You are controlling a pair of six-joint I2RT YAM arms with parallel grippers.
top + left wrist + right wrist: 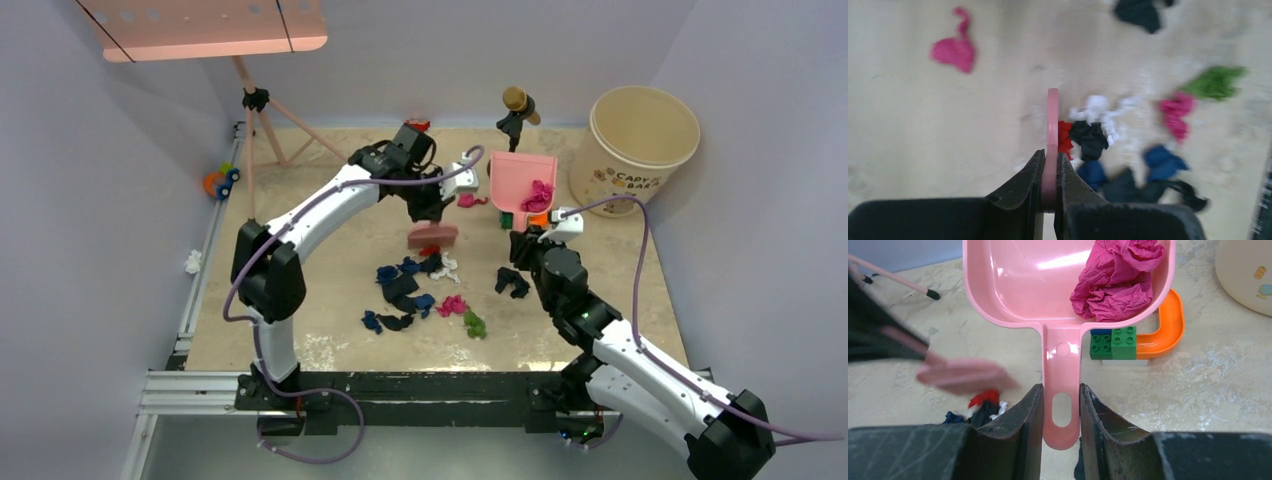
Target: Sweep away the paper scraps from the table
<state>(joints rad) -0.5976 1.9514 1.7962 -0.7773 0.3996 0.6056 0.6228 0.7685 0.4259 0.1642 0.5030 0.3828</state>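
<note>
**Brush and pan both gripped, scraps loose on the bench**

Top view: the paper scraps [415,285] lie scattered mid-bench [320,310], just on the near side of the brush [432,237].

Left wrist: the left tool [1050,175] is clamped on the brush's thin pink handle, with wads beside it.

Right wrist: the right tool [1061,410] is clamped on the handle of the dustpan [1023,285], with one magenta wad [1118,282] inside.

The scraps look light, soft and crumpled, so they will probably skid. They are better pushed by the bristles than pinched.

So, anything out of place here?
A green-and-blue toy block with an orange curved piece sits against the pink dustpan's back edge, beside its handle; neither is paper. A white wad lies outside the table's left rail.
</note>
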